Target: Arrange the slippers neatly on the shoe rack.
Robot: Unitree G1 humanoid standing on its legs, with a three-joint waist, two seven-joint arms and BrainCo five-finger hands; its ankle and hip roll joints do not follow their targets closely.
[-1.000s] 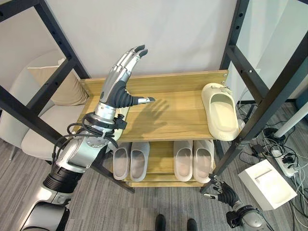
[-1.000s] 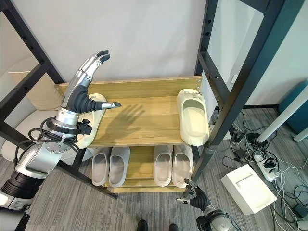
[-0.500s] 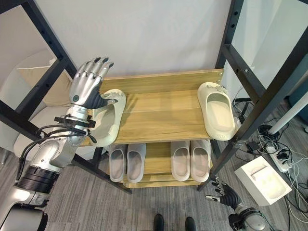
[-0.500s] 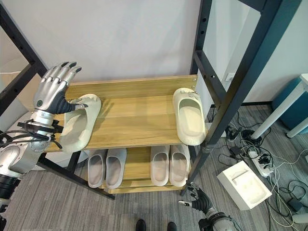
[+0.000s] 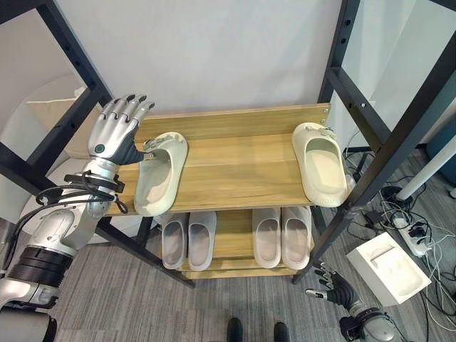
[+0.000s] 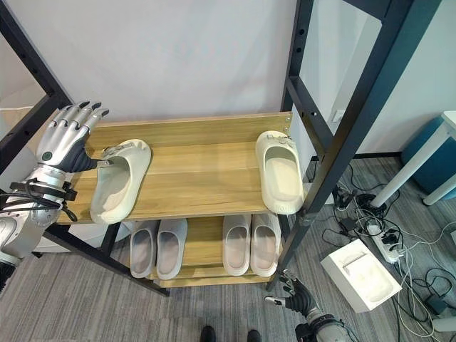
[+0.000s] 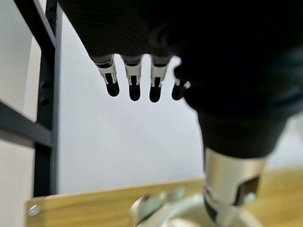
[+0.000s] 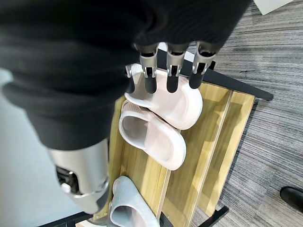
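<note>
Slippers: two cream ones on the shoe rack (image 5: 235, 174) top shelf, left slipper (image 5: 160, 173) at 9 o'clock, right slipper (image 5: 322, 163) at 3
Left hand (image 5: 117, 131): fingers spread wide, thumb at left slipper's toe
Right hand (image 5: 332, 286): relaxed, empty, down at 5 o'clock
Lower shelf: two grey pairs (image 5: 237, 236)

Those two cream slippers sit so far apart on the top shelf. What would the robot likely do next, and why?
Probably nudge the left cream slipper rightwards with its left hand, which is open, fingers straight, beside it at the shelf's left end. That slipper lies tilted, its heel overhanging the top shelf, while the right cream slipper sits at the opposite end. The right hand hangs low.
</note>
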